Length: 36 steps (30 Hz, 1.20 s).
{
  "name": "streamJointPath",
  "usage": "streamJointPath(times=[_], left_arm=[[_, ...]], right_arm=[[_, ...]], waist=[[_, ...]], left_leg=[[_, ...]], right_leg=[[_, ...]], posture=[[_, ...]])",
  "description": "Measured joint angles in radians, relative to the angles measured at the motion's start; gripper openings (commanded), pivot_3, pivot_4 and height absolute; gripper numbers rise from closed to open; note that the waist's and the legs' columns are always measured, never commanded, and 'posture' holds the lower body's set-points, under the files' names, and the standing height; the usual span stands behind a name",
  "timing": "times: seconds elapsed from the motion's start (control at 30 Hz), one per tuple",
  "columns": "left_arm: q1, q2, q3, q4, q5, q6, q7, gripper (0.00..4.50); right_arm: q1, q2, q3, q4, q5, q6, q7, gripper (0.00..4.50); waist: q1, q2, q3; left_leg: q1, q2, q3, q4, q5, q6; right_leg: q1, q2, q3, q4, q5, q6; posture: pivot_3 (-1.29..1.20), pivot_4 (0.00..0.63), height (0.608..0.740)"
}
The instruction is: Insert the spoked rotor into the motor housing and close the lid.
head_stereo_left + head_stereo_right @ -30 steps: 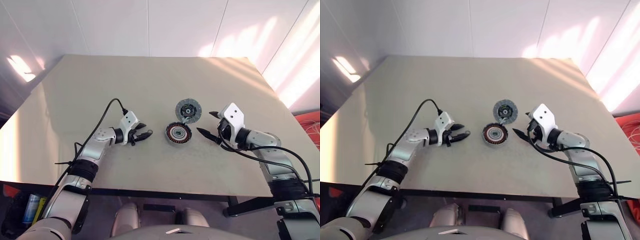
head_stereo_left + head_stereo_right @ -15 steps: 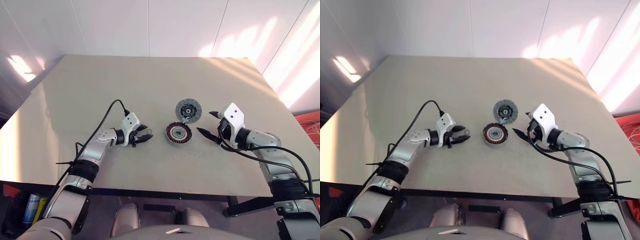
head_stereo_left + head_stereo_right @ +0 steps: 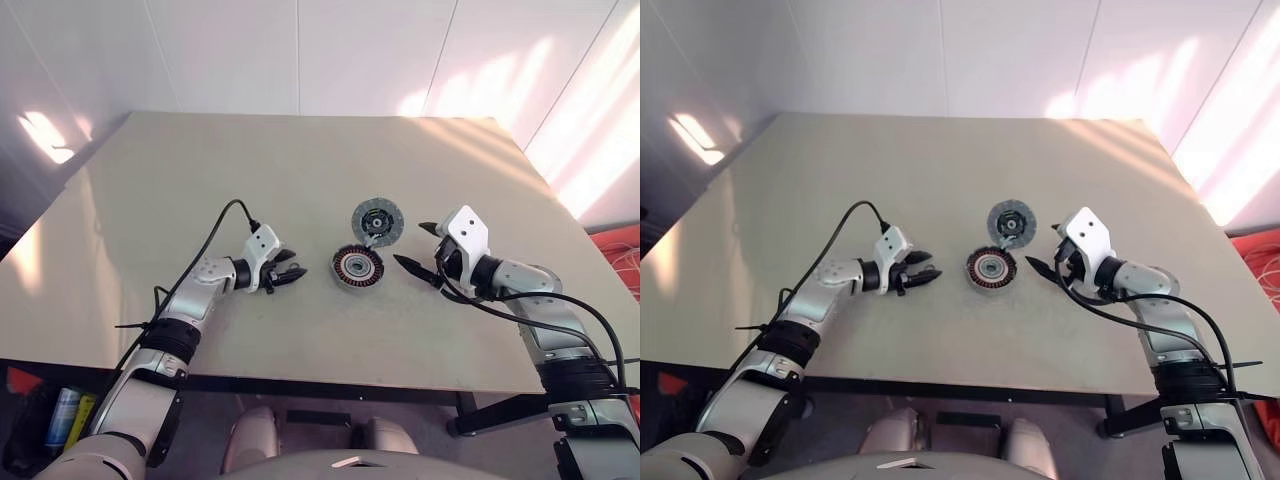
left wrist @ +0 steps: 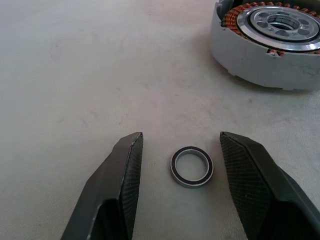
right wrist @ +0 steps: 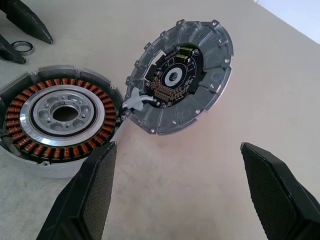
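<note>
Left pincer (image 4: 177,145) half-open astride small ring (image 4: 192,166); right pincer (image 5: 180,195) wide, empty. Risk: closing fingers flick ring toward motor housing (image 4: 265,40).

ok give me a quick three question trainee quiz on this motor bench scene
1. True or false: the left gripper is shut on the small ring.
2. What lies between the left gripper's fingertips on the table? A) a screw B) a small ring C) a cable
3. Does the lid cover the motor housing?

Key: 1 false, it is open around the ring. 2 B. 3 no, the lid lies open beside the housing, inner face up.
</note>
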Motion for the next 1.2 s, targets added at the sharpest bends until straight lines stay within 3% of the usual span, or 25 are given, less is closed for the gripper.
streamJointPath(times=[0.57, 1.03, 1.13, 1.2], left_arm=[[0.086, 0.05, 0.025, -0.115, -0.02, 0.048, 0.01, 2.62], [0.083, 0.006, 0.043, -0.041, -0.022, -0.037, 0.023, 2.62], [0.083, 0.005, 0.043, -0.037, -0.022, -0.043, 0.023, 1.71], [0.083, 0.005, 0.043, -0.036, -0.022, -0.046, 0.023, 1.37]], right_arm=[[0.002, 0.0, 0.0, 0.0, 0.0, 0.0, 0.0, 4.5], [0.002, 0.001, 0.0, 0.0, 0.0, 0.0, 0.0, 4.5], [0.002, 0.001, 0.0, 0.0, 0.0, -0.001, 0.0, 4.5], [0.002, 0.001, 0.0, 0.0, 0.0, 0.0, 0.0, 4.5]], waist=[[-0.012, 0.0, 0.0], [-0.007, 0.001, -0.001], [-0.007, 0.001, -0.001], [-0.007, 0.001, -0.001]], left_leg=[[0.003, 0.001, 0.0, -0.003, 0.0, 0.0], [0.005, 0.0, 0.0, -0.003, 0.0, -0.001], [0.005, 0.0, 0.0, -0.003, 0.0, -0.001], [0.005, 0.0, 0.0, -0.003, 0.0, -0.001]], right_leg=[[0.001, 0.001, 0.0, -0.002, -0.001, -0.001], [0.004, 0.0, 0.0, -0.002, -0.001, 0.0], [0.004, 0.0, 0.0, -0.002, -0.001, 0.0], [0.004, 0.0, 0.0, -0.002, -0.001, 0.0]], posture=[[0.0, 0.0, 0.74], [0.0, 0.0, 0.74], [0.0, 0.0, 0.74], [0.0, 0.0, 0.74]])
